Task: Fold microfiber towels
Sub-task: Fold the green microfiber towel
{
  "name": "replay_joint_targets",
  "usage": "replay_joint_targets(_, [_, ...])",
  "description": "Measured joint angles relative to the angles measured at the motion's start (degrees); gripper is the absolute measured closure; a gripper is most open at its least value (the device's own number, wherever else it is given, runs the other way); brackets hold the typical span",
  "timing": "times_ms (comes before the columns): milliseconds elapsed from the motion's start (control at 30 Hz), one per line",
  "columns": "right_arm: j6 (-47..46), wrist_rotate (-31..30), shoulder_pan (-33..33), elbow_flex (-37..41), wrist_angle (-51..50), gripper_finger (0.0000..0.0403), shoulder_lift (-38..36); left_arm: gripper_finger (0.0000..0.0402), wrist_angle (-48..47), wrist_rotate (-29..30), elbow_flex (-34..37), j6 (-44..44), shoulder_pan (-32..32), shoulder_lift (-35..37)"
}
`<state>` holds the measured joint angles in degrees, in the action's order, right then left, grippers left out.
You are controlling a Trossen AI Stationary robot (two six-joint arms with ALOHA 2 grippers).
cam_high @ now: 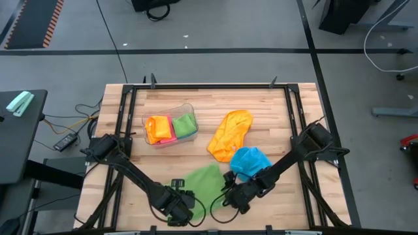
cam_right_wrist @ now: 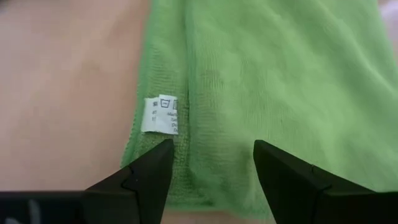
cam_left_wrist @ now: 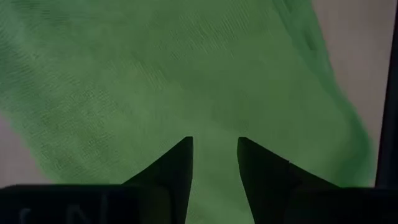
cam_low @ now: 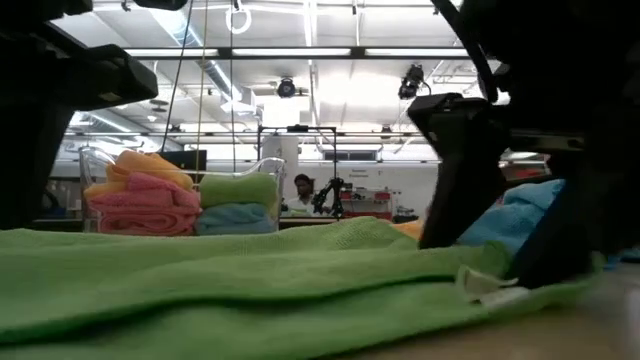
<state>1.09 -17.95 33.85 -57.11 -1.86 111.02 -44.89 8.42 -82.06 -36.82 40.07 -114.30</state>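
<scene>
From above, both arms converge on the green towel point(cam_high: 204, 183) at the table's near edge. The left gripper point(cam_left_wrist: 214, 163) hovers jaws apart; the right gripper point(cam_right_wrist: 211, 163) likewise, beside the label point(cam_right_wrist: 160, 114). Pinching matching corners should keep the fold square.

- A small white care label point(cam_right_wrist: 161, 115) is sewn to the hem of the spread bright green microfiber towel point(cam_right_wrist: 273, 87). It bears a wash-tub symbol and a few lines of tiny print, too small to read.
- In the left wrist view, faint pale marks show on the dark tool body point(cam_left_wrist: 214, 168), not legible.
- No other text, brand, number or sign can be read.
</scene>
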Motion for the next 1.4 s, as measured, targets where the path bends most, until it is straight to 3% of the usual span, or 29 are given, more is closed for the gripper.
replay_joint_targets(300, [3.64, -7.20, -3.79, 0.34, -19.66, 0.0170, -7.17, 0.0270, -0.01, 0.12, 0.00, 2.38, -0.24, 0.00])
replay_joint_targets(533, [1.28, -7.46, -8.90, 0.38, -25.62, 0.0170, -7.87, 0.0276, 0.51, 0.12, -0.06, 4.96, -0.37, 0.00])
replay_joint_targets(767, [-2.34, -7.04, -6.68, 0.29, -25.14, 0.0170, -12.68, 0.0275, 6.51, -5.89, -2.38, 4.55, 0.43, -0.02])
replay_joint_targets(900, [-5.00, -7.30, -5.03, 0.27, -24.79, 0.0170, -14.76, 0.0272, 12.89, -6.00, -2.40, 5.78, 1.97, -0.02])
replay_joint_targets(1133, [-6.99, -7.38, -3.09, 0.41, -24.37, 0.0170, -15.13, 0.0235, 13.96, -4.91, -1.74, 6.03, 2.58, -0.02])
replay_joint_targets(1400, [-5.70, -2.74, -2.41, 6.86, -3.76, 0.0170, -14.87, 0.0235, 2.98, 5.23, -0.94, 7.20, 1.58, -0.02])
